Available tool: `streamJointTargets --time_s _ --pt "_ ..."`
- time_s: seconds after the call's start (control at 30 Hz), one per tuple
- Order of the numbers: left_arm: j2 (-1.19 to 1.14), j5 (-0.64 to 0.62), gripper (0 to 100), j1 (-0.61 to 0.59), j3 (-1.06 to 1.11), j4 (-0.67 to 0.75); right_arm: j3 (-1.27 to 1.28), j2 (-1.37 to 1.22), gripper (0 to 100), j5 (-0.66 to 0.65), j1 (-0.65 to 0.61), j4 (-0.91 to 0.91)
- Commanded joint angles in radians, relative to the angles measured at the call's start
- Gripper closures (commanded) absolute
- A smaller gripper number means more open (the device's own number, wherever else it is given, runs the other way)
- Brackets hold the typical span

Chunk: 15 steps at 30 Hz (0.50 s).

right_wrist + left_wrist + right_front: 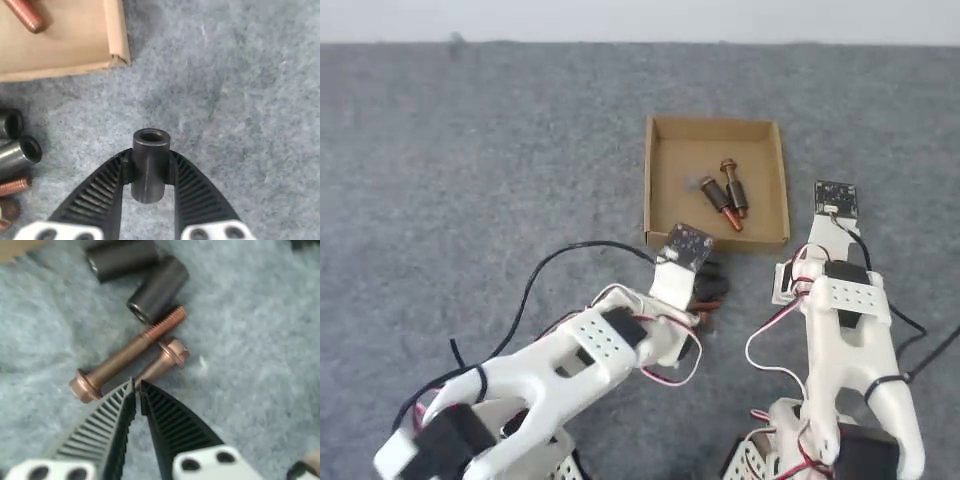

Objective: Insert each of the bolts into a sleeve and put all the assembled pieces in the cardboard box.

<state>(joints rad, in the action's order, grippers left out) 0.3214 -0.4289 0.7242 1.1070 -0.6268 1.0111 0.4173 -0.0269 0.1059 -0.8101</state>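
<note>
Across grey felt tabletop point(470, 150), white wall point(620, 20) behind; cardboard box point(649, 180) on it. Right claw point(150, 157) closed, grasping upright sleeve point(148, 172). Left claw point(137, 385) clenched, empty, tips just beside bolt point(170, 355).

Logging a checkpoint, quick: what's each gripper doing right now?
Left gripper: closed, nothing gripped, tips just over two copper-coloured bolts.
Right gripper: closed on an upright black sleeve.
</note>
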Motion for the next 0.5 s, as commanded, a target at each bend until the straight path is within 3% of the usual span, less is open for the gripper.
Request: streamJointTargets --time_s 0.0,0.3,0.47 --pt "-0.044 -0.009 97 -0.017 -0.074 0.020 -0.060 0.007 99.2 -0.015 0.005 0.007" --pt "-0.130 -0.044 97 -0.124 -0.131 0.012 -0.060 0.002 99.2 -0.015 0.005 0.005" --pt "-0.227 -0.044 97 -0.137 -0.229 -0.064 -0.058 0.001 99.2 -0.015 0.005 0.005"
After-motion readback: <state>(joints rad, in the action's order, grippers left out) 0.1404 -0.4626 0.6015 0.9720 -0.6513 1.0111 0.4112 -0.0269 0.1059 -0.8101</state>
